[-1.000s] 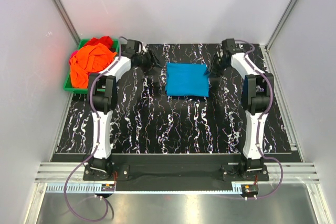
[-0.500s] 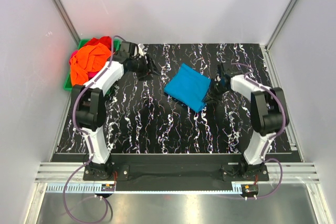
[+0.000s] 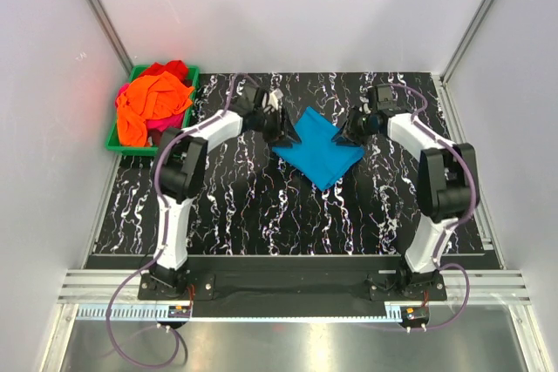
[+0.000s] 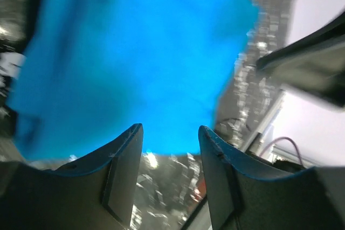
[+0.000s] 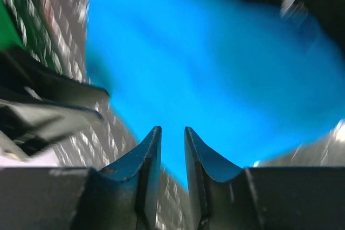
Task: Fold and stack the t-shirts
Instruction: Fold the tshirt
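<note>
You have the shirt (image 3: 318, 147) between both grippers: left gripper (image 3: 283, 126) spread at its left corner, right gripper (image 3: 351, 131) at its right corner, narrowed, grip unclear.

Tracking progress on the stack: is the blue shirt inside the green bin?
No, the blue shirt lies on the black table; the green bin holds orange and red shirts.

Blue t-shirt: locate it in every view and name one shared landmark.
Top external: blue t-shirt lies mid-table, turned cornerwise.
Left wrist: the t-shirt fills the upper left and centre.
Right wrist: the t-shirt fills the centre and right.
Landmark: the black marbled table, seen in all three.
</note>
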{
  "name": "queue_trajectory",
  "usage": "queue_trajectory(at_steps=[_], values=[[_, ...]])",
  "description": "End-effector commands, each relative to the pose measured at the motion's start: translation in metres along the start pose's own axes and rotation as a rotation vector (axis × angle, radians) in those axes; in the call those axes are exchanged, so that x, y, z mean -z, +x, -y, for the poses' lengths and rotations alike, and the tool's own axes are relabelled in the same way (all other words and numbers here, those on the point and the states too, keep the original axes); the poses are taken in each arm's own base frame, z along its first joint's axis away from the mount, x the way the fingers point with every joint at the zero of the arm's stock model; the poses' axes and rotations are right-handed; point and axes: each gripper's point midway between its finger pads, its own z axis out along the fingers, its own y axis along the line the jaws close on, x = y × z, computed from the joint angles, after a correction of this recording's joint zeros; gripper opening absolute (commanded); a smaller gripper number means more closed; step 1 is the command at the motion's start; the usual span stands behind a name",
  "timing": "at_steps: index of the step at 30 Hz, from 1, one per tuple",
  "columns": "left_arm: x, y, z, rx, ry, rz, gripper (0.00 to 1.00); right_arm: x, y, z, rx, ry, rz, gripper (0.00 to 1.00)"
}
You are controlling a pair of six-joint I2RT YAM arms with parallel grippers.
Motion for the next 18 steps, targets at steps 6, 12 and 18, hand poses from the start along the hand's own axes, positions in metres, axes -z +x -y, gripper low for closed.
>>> queue_trajectory(at_steps=[6, 12, 18], values=[[-0.029, -0.022, -0.036, 0.047, -0.020, 0.029, 0.51, -0.041, -0.035, 0.077, -0.119, 0.046, 0.031, 0.33], [0.018, -0.040, 0.024, -0.025, 0.036, 0.092, 0.56, -0.011, -0.044, 0.056, -0.014, 0.012, 0.071, 0.33], [0.021, -0.026, 0.026, -0.017, 0.022, 0.053, 0.57, 0.004, -0.030, -0.009, 0.050, -0.267, -0.023, 0.33]])
